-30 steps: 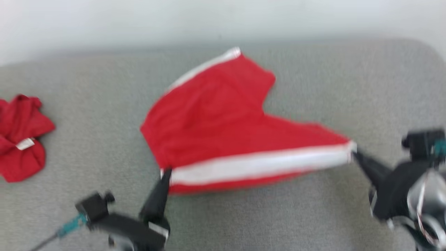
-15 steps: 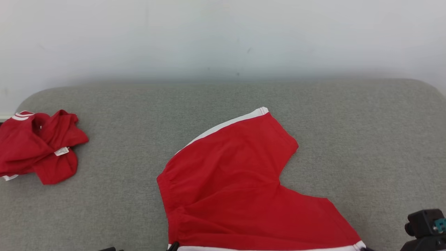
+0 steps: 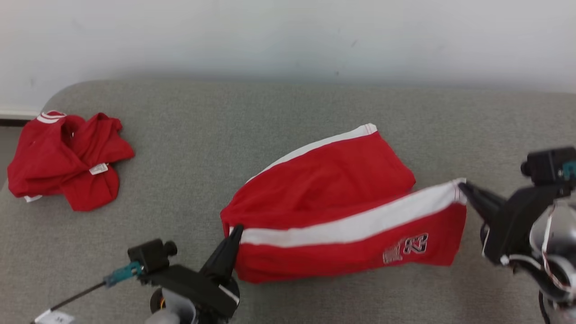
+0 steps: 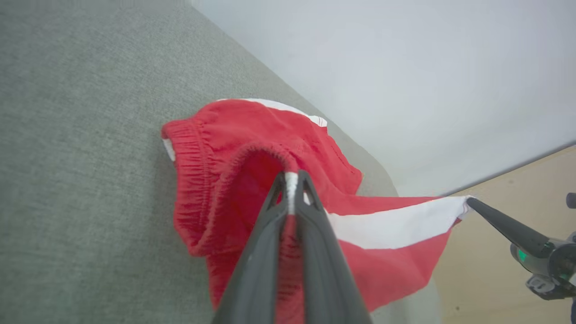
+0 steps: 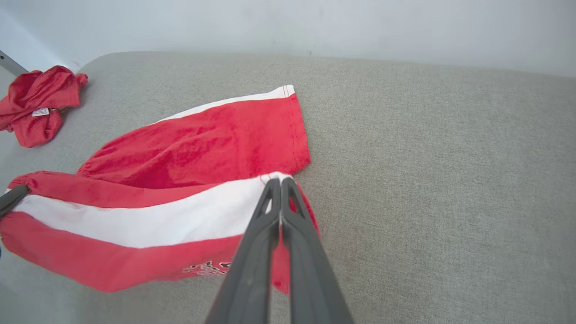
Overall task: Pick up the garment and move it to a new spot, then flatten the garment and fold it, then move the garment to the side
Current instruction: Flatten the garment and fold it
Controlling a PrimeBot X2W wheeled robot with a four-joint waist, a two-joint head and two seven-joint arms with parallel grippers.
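A pair of red shorts [image 3: 333,189] sits a little right of the middle of a grey upholstered surface [image 3: 189,135], partly lying and partly lifted; the far leg rests flat on the fabric, its white-edged hem pointing toward the white wall [image 3: 270,36]; the near side is raised and pulled taut between the two grippers along its white side stripe [image 3: 351,225]. The left gripper [image 3: 236,230] is clamped on the shorts at the elastic waistband [image 4: 189,153], its two dark fingers pressed together with the end of the stripe pinched between them; the right gripper [image 3: 463,185] is closed tight on the opposite end of that stripe, at the corner of the leg hem [image 5: 288,180], fingers meeting with almost no gap. Below the stripe the red cloth hangs down as a flap, with a printed emblem [image 3: 405,249] near its right lower corner; the print is too small to read with certainty; whether the flap's bottom edge touches the surface cannot be told. Well apart from the shorts, at the left end of the surface, lies a crumpled red garment [image 3: 67,162] with a small white label [image 3: 98,169] showing; in the left wrist view a beige floor [image 4: 495,270] is seen beyond the surface's edge.
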